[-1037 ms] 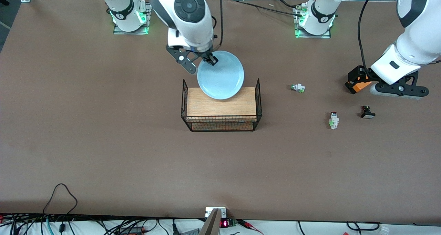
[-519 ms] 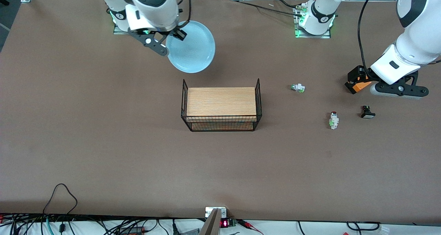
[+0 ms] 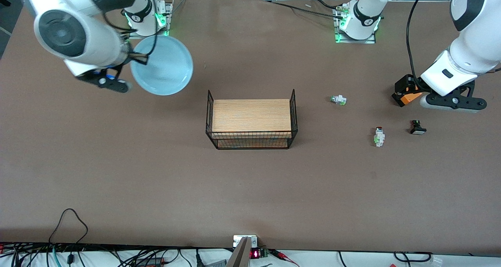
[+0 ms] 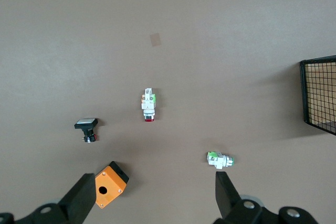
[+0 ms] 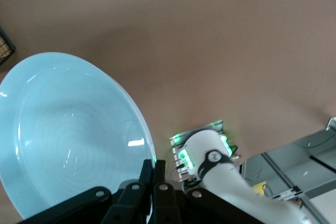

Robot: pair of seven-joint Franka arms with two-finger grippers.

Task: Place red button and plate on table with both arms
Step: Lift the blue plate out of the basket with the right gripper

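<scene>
Right hand (image 3: 137,58) hangs raised near the desk's corner by its own base, fingers clamped. Left hand (image 4: 152,195) waits spread at its own end.

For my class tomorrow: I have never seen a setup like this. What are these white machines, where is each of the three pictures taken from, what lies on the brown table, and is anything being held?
These are two white robot arms bolted to a brown table.

The wide picture looks down from a high camera facing them. The other two come from cameras on the arms' wrists.

The right gripper is shut on the rim of a light-blue plate, carried in the air toward the right arm's end of the table.

The left gripper waits, open, above three small switches: the red button, a greenish-capped switch and a black switch. An orange block sits on that gripper.

Mid-table stands a wire crate with a wooden board top.
</scene>
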